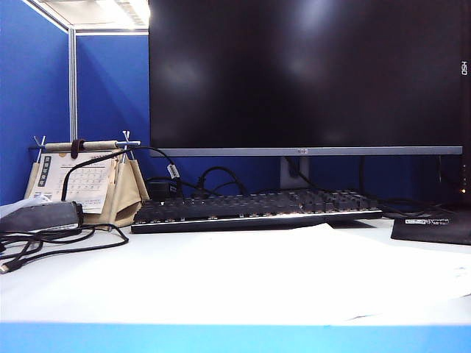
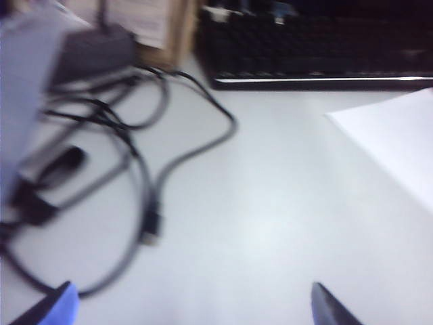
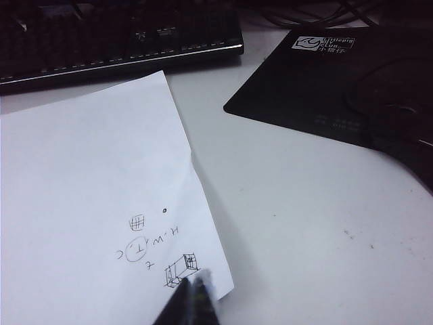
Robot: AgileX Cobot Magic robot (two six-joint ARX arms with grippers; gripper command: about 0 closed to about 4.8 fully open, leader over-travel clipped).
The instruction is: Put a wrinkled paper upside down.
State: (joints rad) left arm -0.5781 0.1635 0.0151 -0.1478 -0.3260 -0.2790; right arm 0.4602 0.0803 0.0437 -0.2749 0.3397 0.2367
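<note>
The wrinkled paper (image 1: pixel 309 257) lies flat on the white desk in front of the keyboard, a white sheet with small pen sketches near one corner (image 3: pixel 88 189). My right gripper (image 3: pixel 196 283) is shut, its dark tips pressed together just over that sketched corner, and nothing shows between them. My left gripper (image 2: pixel 193 305) is open over bare desk, one fingertip blue and the other dark. The paper's edge (image 2: pixel 399 145) lies off to its side, and loose cables lie on the other. Neither arm shows in the exterior view.
A black keyboard (image 1: pixel 257 209) sits behind the paper under a large dark monitor (image 1: pixel 309 73). A black mouse pad (image 3: pixel 338 74) lies beside the paper at the right. At the left are tangled black cables (image 2: pixel 135 156) and a beige desk calendar (image 1: pixel 81 180).
</note>
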